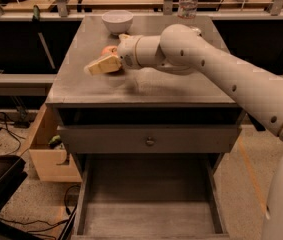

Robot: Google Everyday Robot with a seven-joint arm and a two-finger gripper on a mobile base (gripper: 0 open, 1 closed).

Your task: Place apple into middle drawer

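Observation:
The apple (109, 49), red-orange, sits on the grey cabinet top (181, 84) at the left, just in front of the white bowl. My gripper (102, 64) reaches in from the right and lies low over the top, directly in front of the apple, covering its lower part. I cannot tell whether it touches the apple. The middle drawer (151, 209) is pulled open at the bottom of the view, with a bare grey floor and low side walls.
A white bowl (117, 20) stands at the back of the top, a water bottle (187, 1) at the back right. A shut drawer front with a round knob (150, 141) sits above the open drawer. A wooden box (51, 154) stands on the floor at the left.

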